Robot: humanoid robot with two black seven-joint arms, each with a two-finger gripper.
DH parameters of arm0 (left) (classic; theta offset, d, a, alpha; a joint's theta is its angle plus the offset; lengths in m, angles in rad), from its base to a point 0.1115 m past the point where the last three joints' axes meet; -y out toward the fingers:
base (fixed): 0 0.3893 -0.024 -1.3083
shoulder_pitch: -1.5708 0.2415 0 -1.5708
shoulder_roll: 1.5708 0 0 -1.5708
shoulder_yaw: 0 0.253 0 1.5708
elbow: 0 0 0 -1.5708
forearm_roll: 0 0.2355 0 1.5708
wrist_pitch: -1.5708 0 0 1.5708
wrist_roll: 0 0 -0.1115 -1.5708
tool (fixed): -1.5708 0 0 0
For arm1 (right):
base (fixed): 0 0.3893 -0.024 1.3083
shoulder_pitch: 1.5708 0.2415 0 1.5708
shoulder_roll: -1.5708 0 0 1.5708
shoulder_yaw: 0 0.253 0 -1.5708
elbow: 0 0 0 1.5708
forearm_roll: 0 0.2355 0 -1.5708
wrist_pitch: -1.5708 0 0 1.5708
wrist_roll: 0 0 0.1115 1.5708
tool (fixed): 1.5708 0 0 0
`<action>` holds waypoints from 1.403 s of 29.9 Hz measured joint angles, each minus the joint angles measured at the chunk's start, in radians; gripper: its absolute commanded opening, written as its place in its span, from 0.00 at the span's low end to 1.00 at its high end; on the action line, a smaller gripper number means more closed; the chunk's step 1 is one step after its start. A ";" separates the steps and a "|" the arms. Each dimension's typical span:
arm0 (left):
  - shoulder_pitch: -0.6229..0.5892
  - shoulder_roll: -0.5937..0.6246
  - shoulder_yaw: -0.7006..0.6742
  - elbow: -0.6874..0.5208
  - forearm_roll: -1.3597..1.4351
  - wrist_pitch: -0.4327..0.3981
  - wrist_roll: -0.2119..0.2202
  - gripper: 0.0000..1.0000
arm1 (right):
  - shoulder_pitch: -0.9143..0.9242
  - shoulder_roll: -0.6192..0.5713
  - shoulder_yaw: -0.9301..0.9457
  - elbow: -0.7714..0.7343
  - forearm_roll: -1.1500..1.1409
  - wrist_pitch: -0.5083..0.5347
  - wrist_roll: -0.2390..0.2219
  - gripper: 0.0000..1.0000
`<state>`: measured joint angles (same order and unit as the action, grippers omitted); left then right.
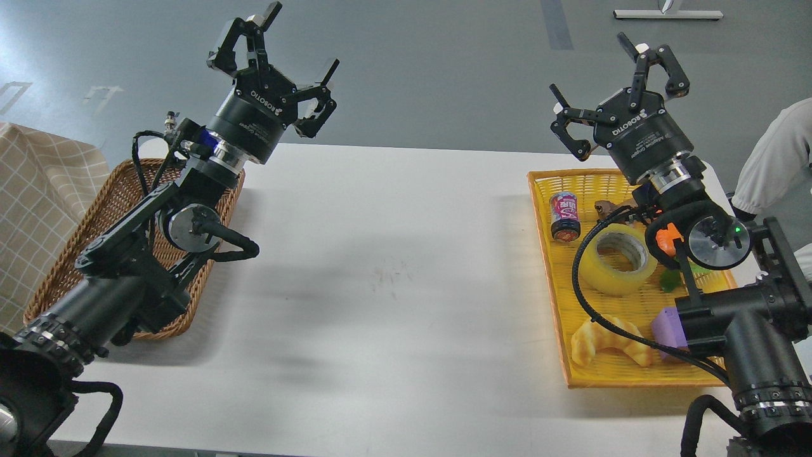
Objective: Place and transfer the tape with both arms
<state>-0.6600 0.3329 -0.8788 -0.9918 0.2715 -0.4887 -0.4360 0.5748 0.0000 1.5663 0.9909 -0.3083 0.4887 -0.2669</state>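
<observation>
1. Head view shows a white table (380,266) with both arms raised above it, one at each side.
2. Left gripper (279,60) sits at 11 o'clock in the view. Its fingers are spread apart and hold nothing. It is raised over the table's far left edge.
3. Right gripper (618,82) sits at 2 o'clock in the view. Its fingers are spread wide and hold nothing. It is raised over the far end of the yellow tray (558,304).
4. The tape (618,258) lies flat in the yellow tray, core hole facing up, at 3 o'clock in the view. Neither gripper touches it. A black cable (587,298) from the right arm curves across its near-left edge.
5. Other tray contents, relative to the tape:
   - A small can (564,216) at 11 o'clock, just beside it.
   - A croissant (608,341) at 6 o'clock, near but apart.
   - A purple block (667,329) at 5 o'clock, partly hidden by the right arm.
6. A wicker basket (82,254) rests on the table at 9 o'clock in the view, partly covered by the left arm.
7. A checked cloth (38,190) lies beside the basket at the left edge.
</observation>
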 measured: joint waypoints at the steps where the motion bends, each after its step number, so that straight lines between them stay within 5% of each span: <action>1: -0.001 0.000 0.000 0.000 0.000 0.000 0.000 0.98 | 0.000 0.000 0.000 0.000 0.000 0.000 0.000 1.00; 42: -0.004 -0.005 -0.003 -0.001 0.002 0.000 -0.003 0.98 | 0.002 0.000 0.001 0.001 0.000 0.000 0.000 1.00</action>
<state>-0.6638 0.3275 -0.8821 -0.9925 0.2734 -0.4887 -0.4392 0.5766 0.0000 1.5678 0.9921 -0.3083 0.4887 -0.2669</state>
